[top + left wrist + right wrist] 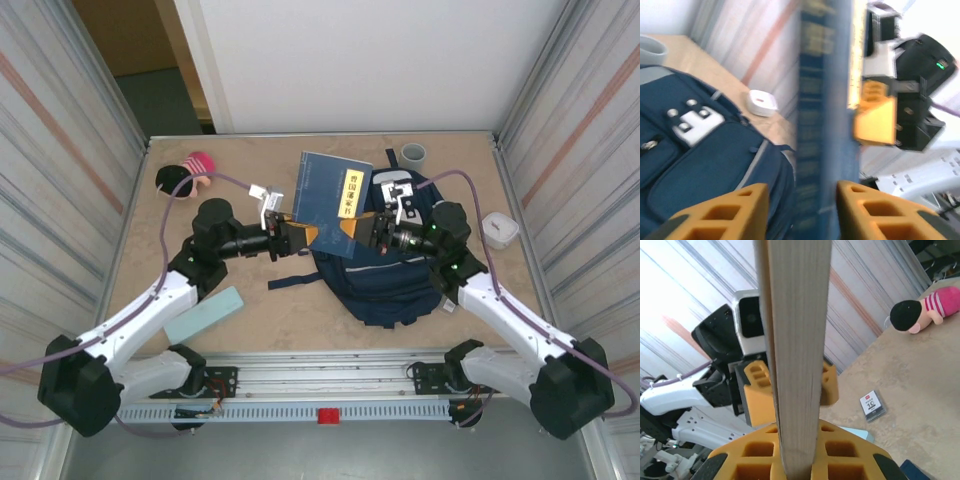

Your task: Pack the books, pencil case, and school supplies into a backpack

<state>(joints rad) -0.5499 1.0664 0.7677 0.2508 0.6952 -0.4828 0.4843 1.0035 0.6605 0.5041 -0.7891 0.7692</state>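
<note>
The thin navy book [325, 195] with its yellow label strip is held tilted in the air, cover up, over the backpack's [395, 275] left side. My right gripper [362, 230] is shut on the book's lower right corner; the page edge [797, 340] runs away from its fingers [760, 450]. My left gripper [295, 232] is open astride the opposite edge, with a gap beside the blurred book [822, 125]. The mint-green pencil case [203, 313] lies near the front left. One small white printed piece [872, 405] lies on the table.
A plush toy [185, 172] lies at the back left and a grey cup [413, 154] at the back. A small rounded white box [499, 230] sits right of the backpack. Corrugated walls close both sides.
</note>
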